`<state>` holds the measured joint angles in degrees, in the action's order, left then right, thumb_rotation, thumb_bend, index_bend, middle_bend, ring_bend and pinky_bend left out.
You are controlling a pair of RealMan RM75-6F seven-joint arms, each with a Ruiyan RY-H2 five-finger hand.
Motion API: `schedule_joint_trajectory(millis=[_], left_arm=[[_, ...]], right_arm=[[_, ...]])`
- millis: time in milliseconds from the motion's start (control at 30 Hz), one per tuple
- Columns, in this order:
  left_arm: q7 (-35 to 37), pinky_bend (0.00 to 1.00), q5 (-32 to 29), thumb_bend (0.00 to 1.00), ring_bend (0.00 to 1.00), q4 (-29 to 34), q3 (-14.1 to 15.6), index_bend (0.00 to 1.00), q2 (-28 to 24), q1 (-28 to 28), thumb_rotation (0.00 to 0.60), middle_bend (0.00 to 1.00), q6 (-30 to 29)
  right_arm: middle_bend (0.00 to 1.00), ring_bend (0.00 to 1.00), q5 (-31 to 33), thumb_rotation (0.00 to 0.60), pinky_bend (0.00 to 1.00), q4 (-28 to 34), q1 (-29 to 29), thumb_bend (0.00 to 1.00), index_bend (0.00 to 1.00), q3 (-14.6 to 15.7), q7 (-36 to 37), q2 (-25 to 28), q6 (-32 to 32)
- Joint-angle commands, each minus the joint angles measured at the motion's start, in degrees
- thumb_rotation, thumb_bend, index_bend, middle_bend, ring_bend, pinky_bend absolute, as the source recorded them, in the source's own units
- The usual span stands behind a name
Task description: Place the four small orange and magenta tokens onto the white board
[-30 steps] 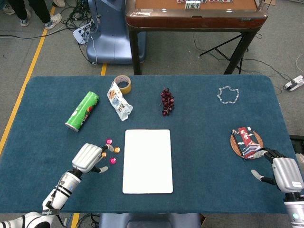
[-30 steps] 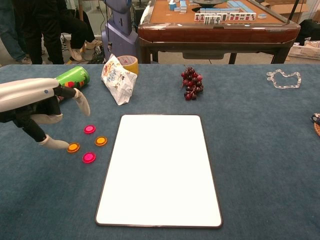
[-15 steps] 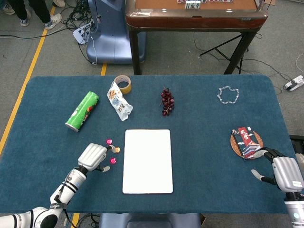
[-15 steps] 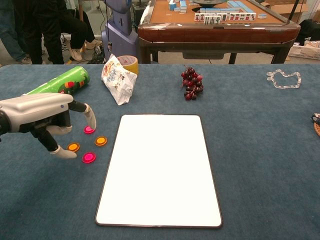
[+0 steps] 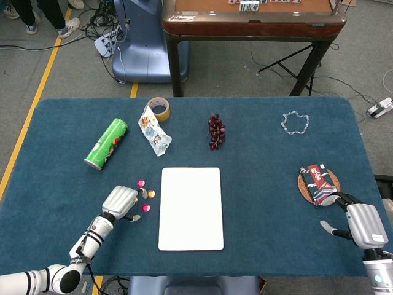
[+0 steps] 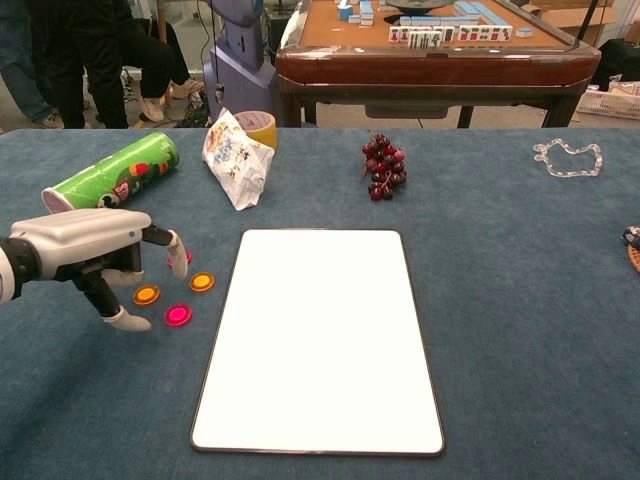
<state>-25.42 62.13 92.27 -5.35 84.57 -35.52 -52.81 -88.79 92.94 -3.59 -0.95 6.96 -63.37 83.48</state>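
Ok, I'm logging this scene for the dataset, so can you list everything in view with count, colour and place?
tokens: four, two orange and two magenta, on the cloth left of the board, none on it; one magenta partly hidden by a fingertip
white board: one, white, table centre
table: one, blue cloth
chip can: one, green, lying far left
snack bag: one, white, behind the board
tape roll: one, tan, behind the bag
grapes: one bunch, dark red
clear chain: one, far right
coaster with a packet: one, right edge
left hand: over the tokens, holding nothing
right hand: near right corner, open
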Motion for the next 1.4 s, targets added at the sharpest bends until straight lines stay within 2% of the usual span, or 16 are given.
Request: schedule_joint_trajectory(millis=[33,533,1033,1400], left_arm=[[-0.1,1.00,-0.9,0.15,1.00,-0.7,0.0,0.45,0.5,-0.2,0.600,1.00,-0.1],[0.5,1.00,-6.6,0.26,1.00,-3.0,-0.5,0.48,1.5,-1.4,0.600,1.00,0.2],[-3.6,1.00,-10.6,0.29,1.00,-5.2,0.0,0.49,3.6,-2.7,0.600,1.00,-1.7],[-4.7,1.00,-12.5,0.31,1.00,-4.9,0.4,0.50,3.2,-3.1,0.600,1.00,-2.0]], right_arm=[[0.37,0.36,-0.1,0.600,0.52,0.1,0.0,0.13,0.43,0.1,-0.1,0.0,0.0],[0.37,0.36,0.3,0.600,0.52,-0.3,-0.4,0.13,0.43,0.1,-0.2,-0.8,-1.0],[0.37,0.36,0.5,0.600,0.52,-1.0,-0.4,0.13,0.43,0.3,0.5,-1.1,-1.2],[0.37,0.36,0.7,0.600,0.52,-1.4,-0.4,0.13,0.43,0.3,0.8,-1.4,-1.3]])
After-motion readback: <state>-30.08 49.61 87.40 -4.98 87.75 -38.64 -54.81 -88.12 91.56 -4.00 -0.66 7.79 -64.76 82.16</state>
